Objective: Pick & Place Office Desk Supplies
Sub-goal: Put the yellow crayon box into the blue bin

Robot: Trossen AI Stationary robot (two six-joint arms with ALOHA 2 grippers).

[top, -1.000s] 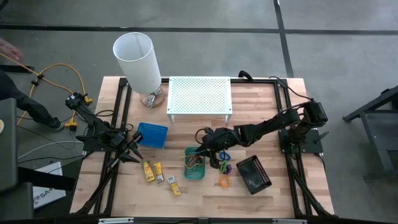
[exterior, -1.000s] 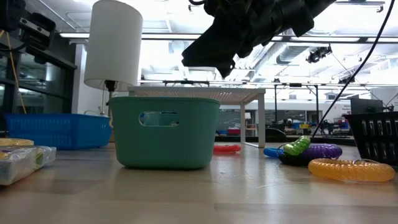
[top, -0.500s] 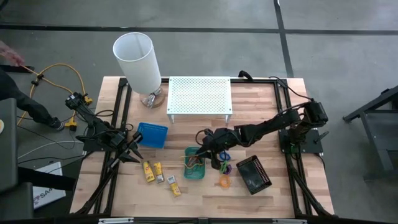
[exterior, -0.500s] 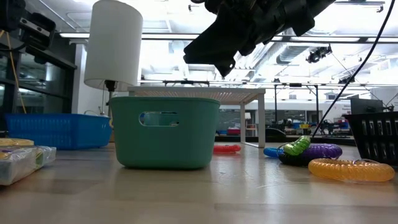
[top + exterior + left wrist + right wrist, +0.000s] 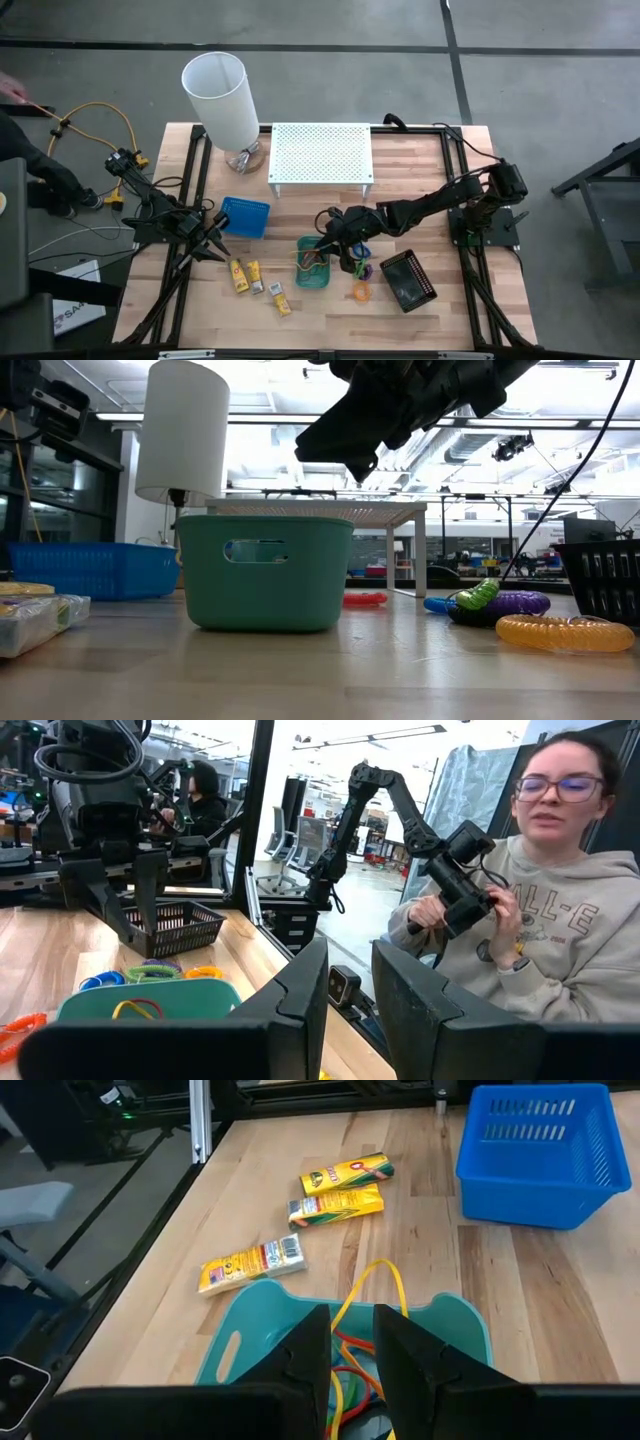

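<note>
The job looks partway through sorting: nearest the front edge of the tabletop [image 5: 450,310] the yellow-and-white blocks [image 5: 240,274] lie loose and apart from any tray, and an orange ring [image 5: 560,632] rests on the wood just beside the black tray [image 5: 407,280]. A little further in stands the green tray [image 5: 265,572], which already holds thin rings, a yellow ring [image 5: 378,1280] arching up above its rim with red ones under it. Behind it a purple ring [image 5: 520,602], a blue ring [image 5: 437,603] and a red ring [image 5: 365,599] lie on the tabletop, so more loading is probably due. The step in hand seems to be a drop into the green tray, or the pause just after one; the next move likely calls for lifting clear of the upright yellow ring without snagging it, then swinging to a loose ring. The right claw [image 5: 352,1320] hangs above the green tray, well clear of its rim, its fingers only narrowly parted; nothing shows gripped between them and nothing dangles below, so it reads as released and touching nothing. The left claw [image 5: 350,960] waits off to the left near the blue tray [image 5: 245,217], also narrowly parted and empty
</note>
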